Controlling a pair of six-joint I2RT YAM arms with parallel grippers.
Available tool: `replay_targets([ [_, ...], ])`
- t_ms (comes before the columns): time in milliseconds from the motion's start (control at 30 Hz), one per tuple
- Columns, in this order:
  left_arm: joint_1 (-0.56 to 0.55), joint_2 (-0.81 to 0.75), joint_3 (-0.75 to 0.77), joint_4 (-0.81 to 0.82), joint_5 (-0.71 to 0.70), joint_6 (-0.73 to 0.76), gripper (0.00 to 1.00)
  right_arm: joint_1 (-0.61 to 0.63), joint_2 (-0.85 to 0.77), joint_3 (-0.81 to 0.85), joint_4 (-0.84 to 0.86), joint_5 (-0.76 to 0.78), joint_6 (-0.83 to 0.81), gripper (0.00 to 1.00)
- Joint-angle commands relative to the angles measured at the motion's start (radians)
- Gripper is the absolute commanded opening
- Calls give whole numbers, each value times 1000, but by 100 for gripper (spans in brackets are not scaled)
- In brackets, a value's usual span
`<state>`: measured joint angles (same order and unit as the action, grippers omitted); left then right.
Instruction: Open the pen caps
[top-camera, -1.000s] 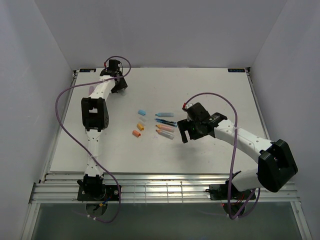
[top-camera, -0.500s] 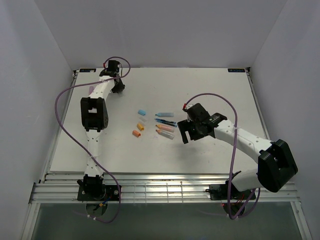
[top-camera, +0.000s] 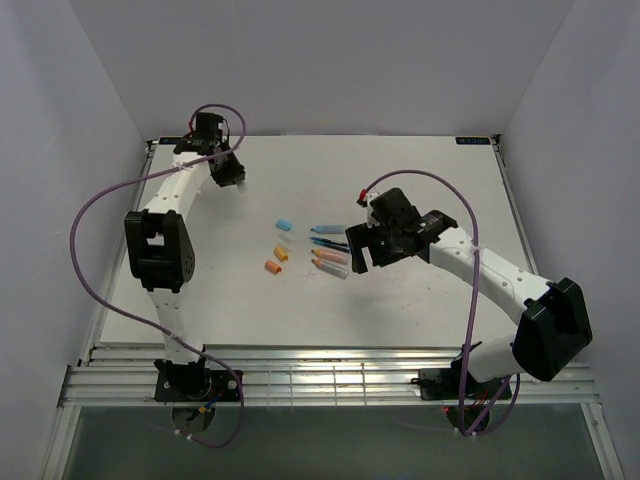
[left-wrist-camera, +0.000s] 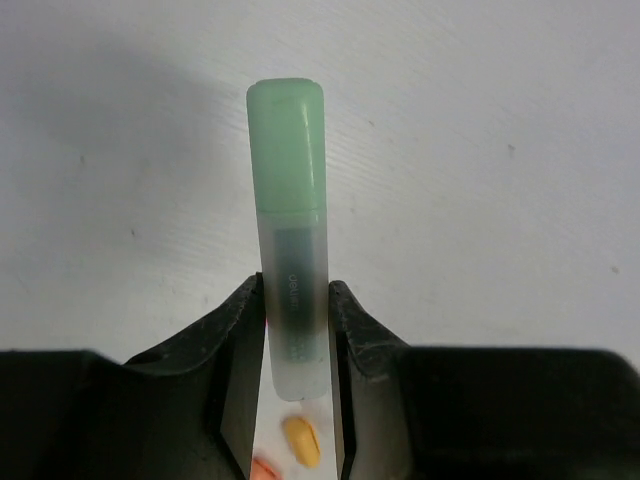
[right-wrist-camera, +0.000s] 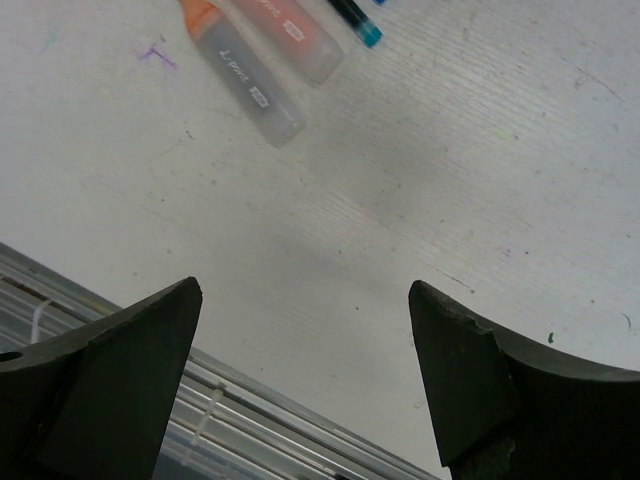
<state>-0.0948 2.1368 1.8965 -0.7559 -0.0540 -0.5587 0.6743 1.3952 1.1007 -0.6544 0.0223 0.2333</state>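
White-walled booth on three sides, with a pale table (top-camera: 420, 180) below, scuffed and ink-flecked in the right wrist view.

Left arm (top-camera: 155, 250) stretched to the far left corner of the table, well apart from the pens (top-camera: 330, 262) lying mid-table. Right arm (top-camera: 500, 285) reaching in from the right, ending at the right end of that cluster.

Left gripper (top-camera: 230, 174) closed down narrow on a green highlighter (left-wrist-camera: 291, 300), fingers (left-wrist-camera: 235, 340) pinching the translucent barrel from both sides. Green cap (left-wrist-camera: 287, 145) on, pointing away from the wrist, clear of the fingers. Lifted clear of the table.

Right gripper (top-camera: 357, 256) spread wide, nothing held, fingers (right-wrist-camera: 130, 370) hanging over bare table just beside the nearest pens.

Mid-table, lying roughly parallel: light blue highlighter (top-camera: 329, 230) farthest back, then thin dark blue pen (top-camera: 330, 242), then two orange-pink ones nearest. From the right wrist, orange-ended highlighter (right-wrist-camera: 245, 85) with a clear barrel, touching or almost touching a pinker one (right-wrist-camera: 290, 35).

Left of these, apart from the pens, short loose pieces: light blue piece (top-camera: 284, 223), yellow-orange piece (top-camera: 281, 254), orange piece (top-camera: 272, 267).
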Motion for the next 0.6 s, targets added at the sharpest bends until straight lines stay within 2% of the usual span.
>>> replay_targets([
  [0,-8,-248,-138,52,179,-52,0,-5,11,73,-8,-137,21,90],
  [67,-17,-373,-270,88,294,-58,0,-9,14,108,1,-208,43,90],
  [167,-43,-522,-373,125,403,-58,0,-18,30,158,13,-268,95,90],
  [300,-88,-710,-567,144,479,-70,0,-42,77,267,22,-353,173,90],
  [467,-173,-912,-746,170,502,-144,0,-61,93,274,160,-524,311,100],
  [500,-184,-973,-772,173,496,-159,0,-61,90,266,186,-544,357,99],
  [533,-204,-1001,-819,174,494,-176,0,-61,88,245,214,-579,382,92],
  [567,-212,-1031,-841,179,491,-206,0,-61,81,232,266,-590,405,88],
])
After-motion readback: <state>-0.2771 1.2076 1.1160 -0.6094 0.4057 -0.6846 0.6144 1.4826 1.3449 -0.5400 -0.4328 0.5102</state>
